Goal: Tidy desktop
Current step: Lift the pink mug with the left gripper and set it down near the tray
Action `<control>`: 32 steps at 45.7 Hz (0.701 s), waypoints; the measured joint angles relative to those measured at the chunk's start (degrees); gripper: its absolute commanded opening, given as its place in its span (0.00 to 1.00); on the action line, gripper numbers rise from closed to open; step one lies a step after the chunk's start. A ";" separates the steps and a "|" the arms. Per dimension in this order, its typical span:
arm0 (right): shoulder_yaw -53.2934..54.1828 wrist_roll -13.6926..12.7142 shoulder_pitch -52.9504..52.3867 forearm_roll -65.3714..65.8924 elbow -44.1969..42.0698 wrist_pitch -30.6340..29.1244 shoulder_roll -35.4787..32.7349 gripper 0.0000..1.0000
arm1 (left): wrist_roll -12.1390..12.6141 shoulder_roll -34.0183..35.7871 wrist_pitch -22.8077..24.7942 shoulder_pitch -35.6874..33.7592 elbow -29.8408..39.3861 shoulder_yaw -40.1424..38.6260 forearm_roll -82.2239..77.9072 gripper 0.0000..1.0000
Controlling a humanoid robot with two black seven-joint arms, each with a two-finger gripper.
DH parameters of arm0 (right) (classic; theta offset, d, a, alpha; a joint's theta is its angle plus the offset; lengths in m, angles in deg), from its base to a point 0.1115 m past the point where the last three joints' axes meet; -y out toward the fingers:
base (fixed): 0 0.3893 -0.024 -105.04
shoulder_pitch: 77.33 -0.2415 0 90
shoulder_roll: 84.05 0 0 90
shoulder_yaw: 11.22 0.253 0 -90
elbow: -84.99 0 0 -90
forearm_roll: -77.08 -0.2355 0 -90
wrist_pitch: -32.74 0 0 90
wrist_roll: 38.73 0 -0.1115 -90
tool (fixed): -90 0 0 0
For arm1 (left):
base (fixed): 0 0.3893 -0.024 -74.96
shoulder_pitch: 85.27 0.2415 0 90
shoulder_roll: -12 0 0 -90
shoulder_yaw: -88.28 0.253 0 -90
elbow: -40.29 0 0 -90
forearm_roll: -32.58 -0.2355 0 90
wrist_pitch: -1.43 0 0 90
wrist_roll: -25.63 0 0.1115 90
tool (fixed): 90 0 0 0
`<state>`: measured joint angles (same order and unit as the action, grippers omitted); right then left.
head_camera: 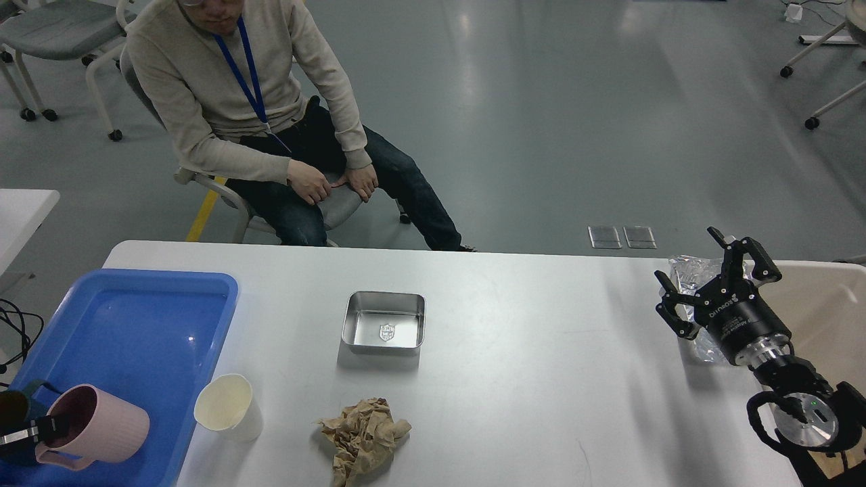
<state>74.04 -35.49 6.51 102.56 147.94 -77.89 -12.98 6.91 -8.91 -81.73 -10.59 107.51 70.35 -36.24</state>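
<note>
The white desktop point(541, 352) holds a square metal tin point(383, 323), a white paper cup point(223, 406) and a crumpled brown paper point(365, 436). My left gripper point(42, 429) comes in at the bottom left and is shut on the rim of a pink mug point(98, 431). The mug is tilted, low in the near corner of the blue tray point(135, 325). A dark teal mug point(10, 406) is mostly hidden behind it. My right gripper point(685, 256) is open and empty over a clear plastic bag point(690, 270) at the right.
A beige bin point(835, 304) stands at the table's right end, behind my right arm. A seated man point(257, 115) faces the far edge of the table. The paper cup stands just beside the tray's right rim.
</note>
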 measured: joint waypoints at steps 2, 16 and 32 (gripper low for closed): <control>0.00 0.00 0.00 0.00 0.00 -0.01 0.00 1.00 | 0.00 -0.11 -0.10 0.00 -0.19 0.11 0.00 0.03; 0.00 0.02 0.06 -0.07 0.00 -0.03 0.06 1.00 | 0.19 -2.54 -0.25 -0.05 -3.43 0.25 -0.13 0.06; 0.00 0.02 0.03 -0.05 -0.02 -0.03 0.09 1.00 | 0.73 -4.74 -0.18 -0.45 -4.06 0.10 0.71 0.82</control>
<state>74.04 -35.47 6.55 102.50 147.91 -77.92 -12.89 7.64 -13.65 -81.90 -11.04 103.45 70.46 -35.53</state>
